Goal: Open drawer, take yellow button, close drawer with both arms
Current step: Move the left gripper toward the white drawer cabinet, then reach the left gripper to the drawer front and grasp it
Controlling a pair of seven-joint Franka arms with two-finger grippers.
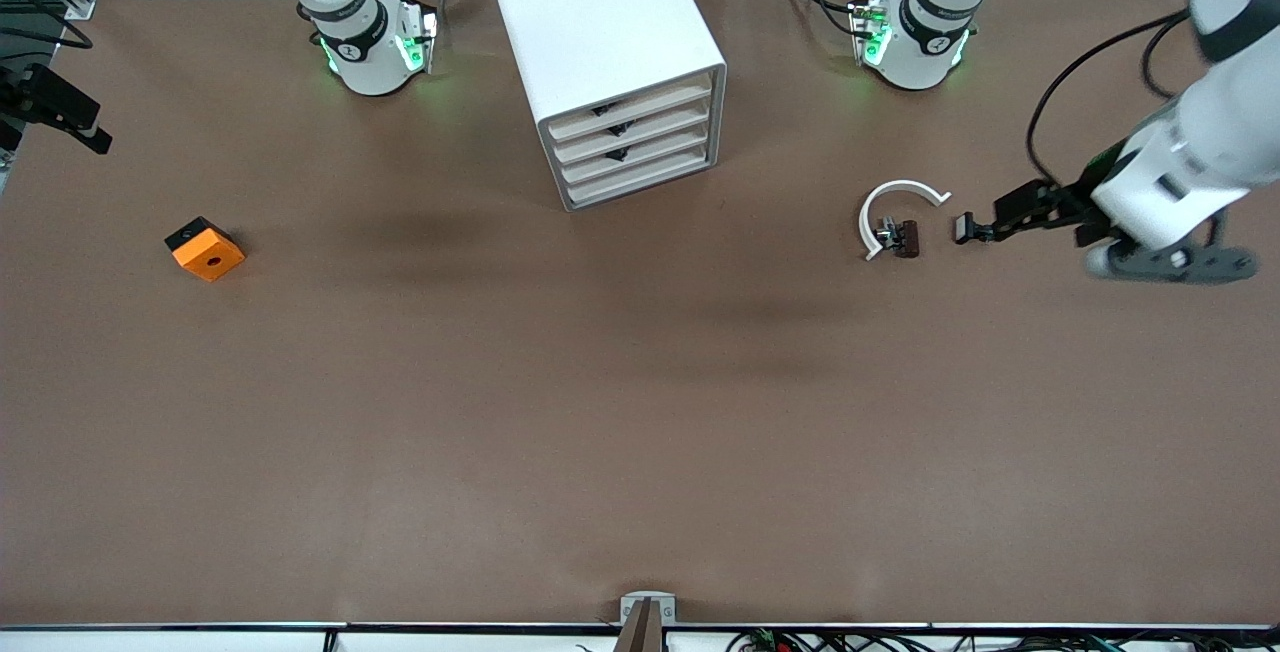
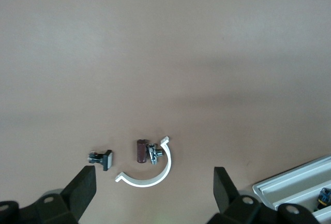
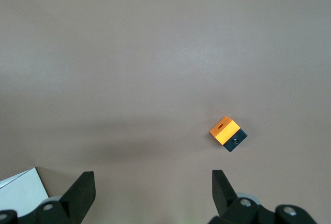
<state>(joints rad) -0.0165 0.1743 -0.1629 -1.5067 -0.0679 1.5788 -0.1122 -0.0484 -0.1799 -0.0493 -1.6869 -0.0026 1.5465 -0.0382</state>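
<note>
- Left gripper (image 2: 154,181): high over the table (image 1: 640,412), beside white arc piece (image 2: 150,178); fingers apart, empty.
- Right gripper (image 3: 153,182): above right-arm end, near orange block (image 3: 225,130); fingers apart, empty.
- Button (image 2: 324,195): in white cabinet (image 1: 600,22) drawer, barely seen.

A brown surface (image 1: 640,412) fills the frame. At upper centre stands a white drawer cabinet (image 1: 605,62). Mid-left lies an orange block (image 1: 205,249); mid-right, a white curved clip (image 1: 895,212), a brown part (image 1: 906,238) and a small black part (image 1: 964,228).

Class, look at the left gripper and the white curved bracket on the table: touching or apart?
Apart. The left wrist view shows the open left gripper with both fingers clear of the bracket, brown table visible between.
</note>
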